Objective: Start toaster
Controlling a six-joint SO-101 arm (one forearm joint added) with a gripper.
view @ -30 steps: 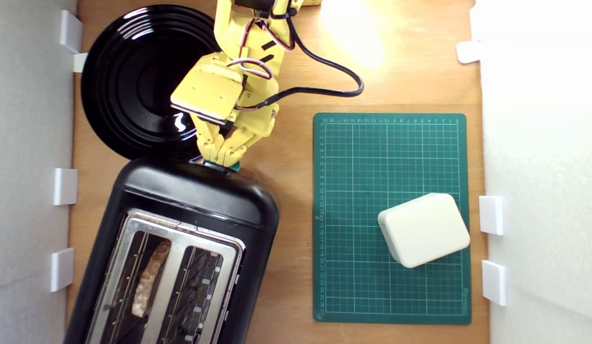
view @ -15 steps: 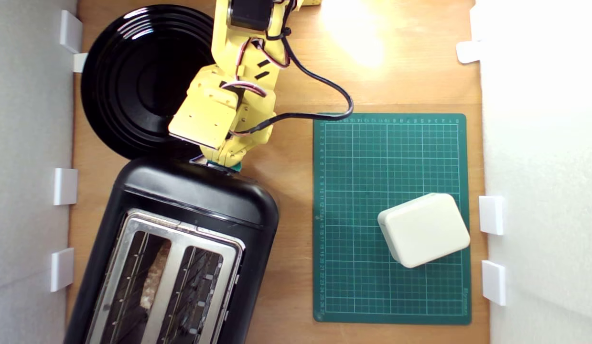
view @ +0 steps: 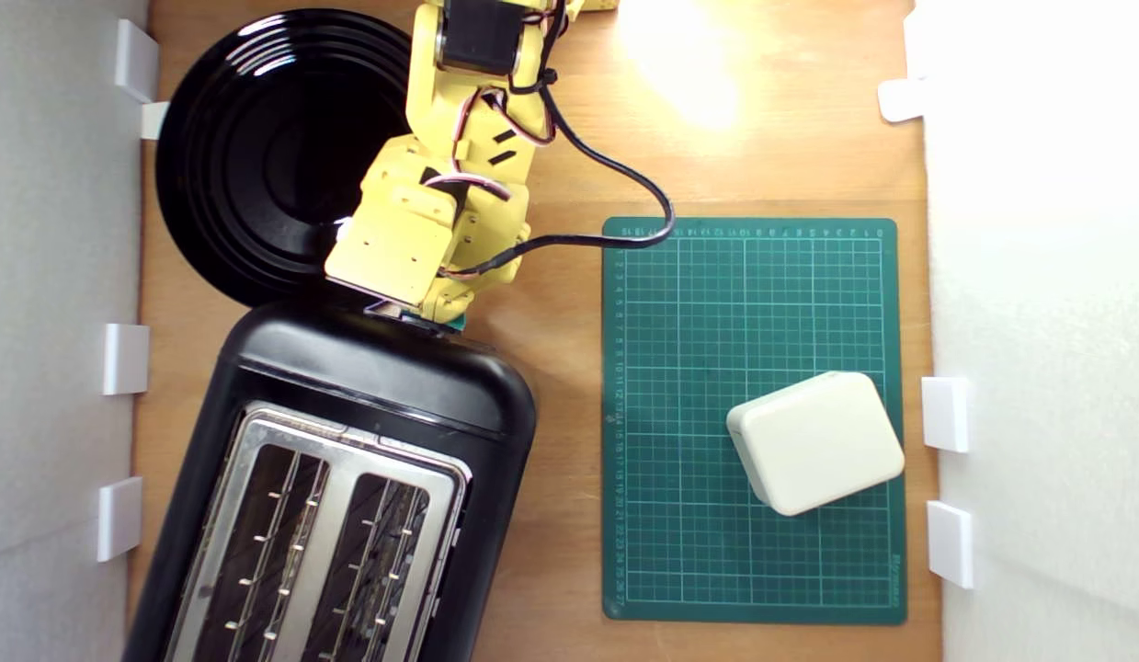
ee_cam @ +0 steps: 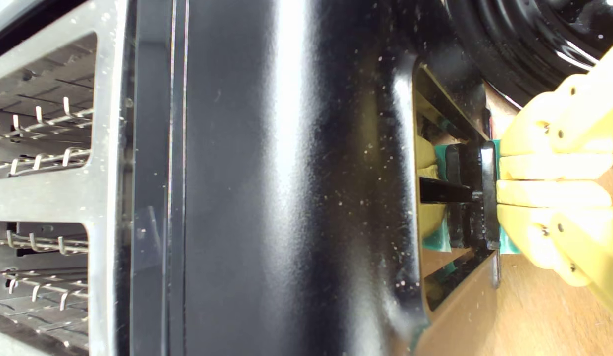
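Note:
The glossy black toaster (view: 376,377) lies at the exterior view's lower left, its silver top plate (view: 346,464) framing two slots that show only wire guides. My gripper's teal fingertips peek out at the end nearest the arm. My yellow gripper (view: 424,311) points down onto that end, mostly hidden under its own wrist. In the wrist view the toaster's (ee_cam: 286,198) black wall fills the frame, and my gripper (ee_cam: 501,180) is shut, fingertips (ee_cam: 529,165) side by side against the black lever (ee_cam: 472,198).
A round black plate (view: 256,156) sits just behind the toaster, under the arm. A green cutting mat (view: 753,303) with a white box (view: 815,441) on it lies at the exterior view's right. The arm's black cable (view: 624,184) loops over the wooden table. White walls flank both sides.
The gripper has pressed lower against the toaster's lever end. The slice of bread that stood up in the left slot has sunk out of sight.

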